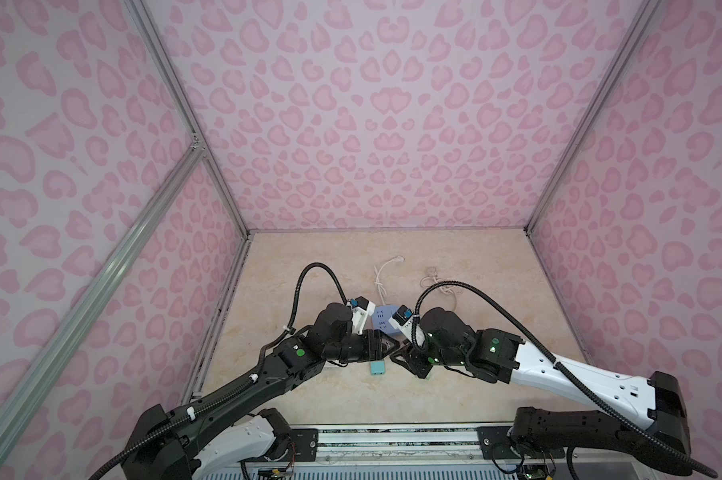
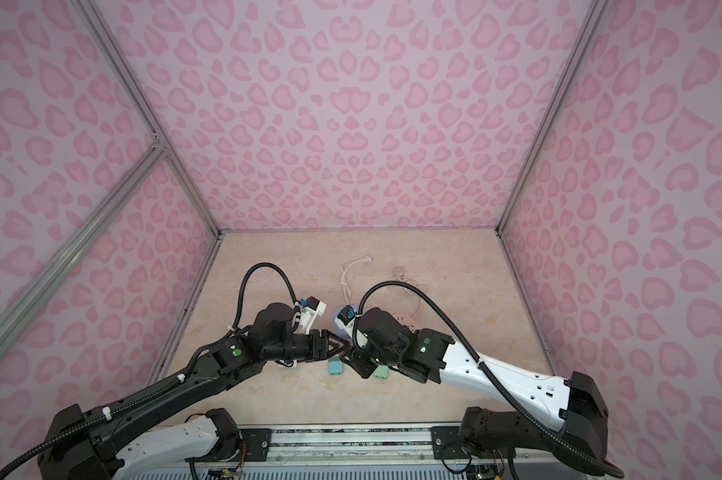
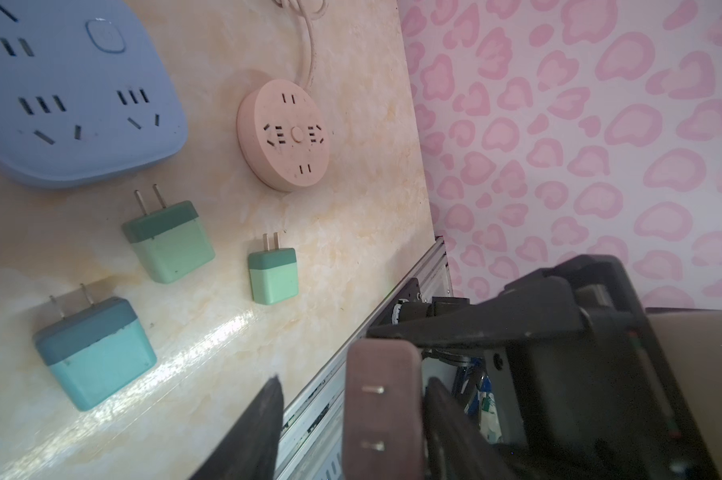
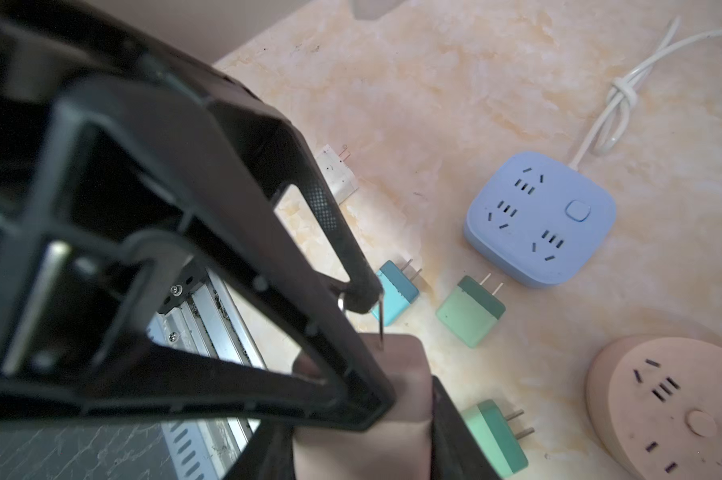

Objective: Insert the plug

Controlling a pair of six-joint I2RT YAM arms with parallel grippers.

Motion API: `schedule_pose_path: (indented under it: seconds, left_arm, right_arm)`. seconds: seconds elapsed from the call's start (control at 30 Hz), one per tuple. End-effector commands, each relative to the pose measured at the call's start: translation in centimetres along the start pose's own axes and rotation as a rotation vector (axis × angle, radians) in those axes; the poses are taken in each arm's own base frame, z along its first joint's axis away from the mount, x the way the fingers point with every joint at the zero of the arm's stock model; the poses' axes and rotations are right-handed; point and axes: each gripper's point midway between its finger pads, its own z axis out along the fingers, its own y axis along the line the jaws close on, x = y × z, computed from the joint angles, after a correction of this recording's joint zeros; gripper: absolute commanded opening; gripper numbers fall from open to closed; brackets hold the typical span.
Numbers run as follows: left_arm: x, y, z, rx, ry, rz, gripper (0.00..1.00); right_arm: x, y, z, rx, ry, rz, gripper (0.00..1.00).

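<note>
Where the left arm reaches in over the table point(image 2: 455, 270), a small white adapter point(image 4: 336, 174) lies flat beneath it, left of the middle and toward the near edge. Next comes the left gripper point(image 2: 337, 345), pointing rightward above the near middle. Its jaws are spread on either side of the plug point(image 3: 382, 411). In the left wrist view one of its fingers point(image 3: 263, 432) stands clear of the plug with a gap between them. How close the other comes I cannot tell.

The plug, a dusky pink block, is held off the table where the two grippers meet, its two prongs facing the left gripper. The right gripper point(image 2: 351, 355) comes in from the right, and its jaws pinch the plug's body.

Three adapters lie flat on the table below, all with prongs toward the sockets:
- a blue-teal one point(image 2: 335, 368) on the left
- a green one point(image 4: 469, 309) in the middle, hidden in both top views
- a second green one point(image 2: 381, 372) on the right

Beyond them, about mid-table, sits a blue square power strip point(image 2: 344, 311), its white cord point(image 2: 344, 278) running toward the far edge. Just to its right lies a round pink socket point(image 3: 284, 133), mostly hidden by the right arm in both top views.
</note>
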Motion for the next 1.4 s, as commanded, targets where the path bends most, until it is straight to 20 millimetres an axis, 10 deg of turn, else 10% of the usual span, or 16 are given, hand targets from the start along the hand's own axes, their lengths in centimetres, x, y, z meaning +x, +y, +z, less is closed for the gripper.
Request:
schedule_pose_path:
  seconds: [0.0, 0.33, 0.63, 0.77, 1.03, 1.37]
  left_arm:
    - [0.2, -0.8, 0.4, 0.051, 0.021, 0.019, 0.52]
    - [0.7, -1.1, 1.5, 0.096, 0.074, -0.006, 0.43]
    - [0.5, -0.8, 1.9, 0.093, 0.067, -0.011, 0.04]
    - [0.5, -0.3, 2.2, 0.078, 0.066, -0.028, 0.03]
    - [-3.2, 3.0, 1.9, -0.081, -0.098, -0.208, 0.02]
    - [-7.9, 2.1, 0.5, 0.098, -0.075, -0.594, 0.02]
  right_arm:
    - [0.0, -0.2, -0.2, 0.014, -0.005, -0.032, 0.00]
    - [-0.4, -0.6, 0.1, 0.038, -0.024, -0.040, 0.00]
    - [-0.5, -1.5, 0.5, 0.074, -0.030, -0.035, 0.00]
    - [-0.8, -1.9, 0.8, 0.076, -0.048, -0.018, 0.00]
    - [-1.5, -4.2, 0.2, 0.061, -0.126, 0.078, 0.62]
    - [-3.9, -7.0, -4.1, 0.135, -0.399, 0.099, 0.59]
